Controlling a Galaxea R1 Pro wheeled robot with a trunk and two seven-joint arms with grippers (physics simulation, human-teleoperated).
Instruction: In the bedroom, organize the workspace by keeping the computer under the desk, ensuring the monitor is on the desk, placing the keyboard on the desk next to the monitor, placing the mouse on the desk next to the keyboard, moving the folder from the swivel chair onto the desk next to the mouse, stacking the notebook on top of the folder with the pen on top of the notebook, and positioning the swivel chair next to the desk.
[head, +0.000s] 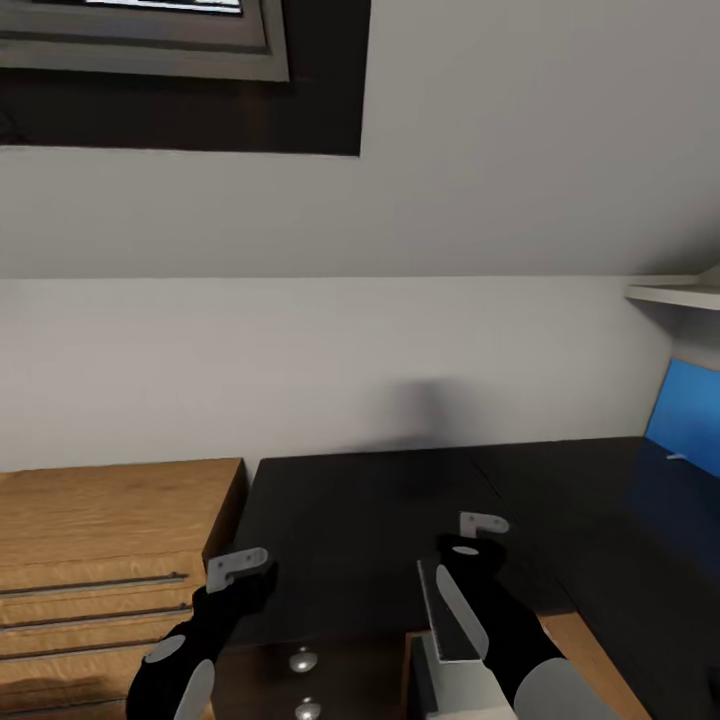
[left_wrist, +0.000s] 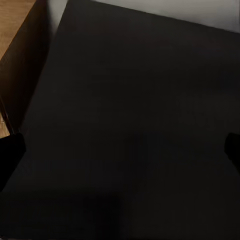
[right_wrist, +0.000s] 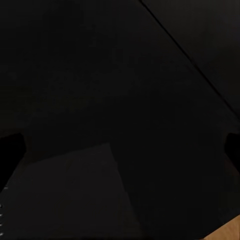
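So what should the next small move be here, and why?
Probably turn the head or base to the right, along the desk, to look for the task's things. The left gripper and the right gripper both hover open over plain black desk top, with the blue back panel farther right.

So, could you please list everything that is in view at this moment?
skylight: one, dark-framed, upper left in the head view
wall: pale grey, behind the desk
desk: one, black top, centre
drawer knobs: two, silver, desk front
back panel: one, blue, desk's right end
shelf: one, white, above the panel
chest: one, light wood, left of the desk
thin slab: one, dark grey, by the right gripper, identity unclear
left gripper: black, open, over the desk
right gripper: black, open, over the desk
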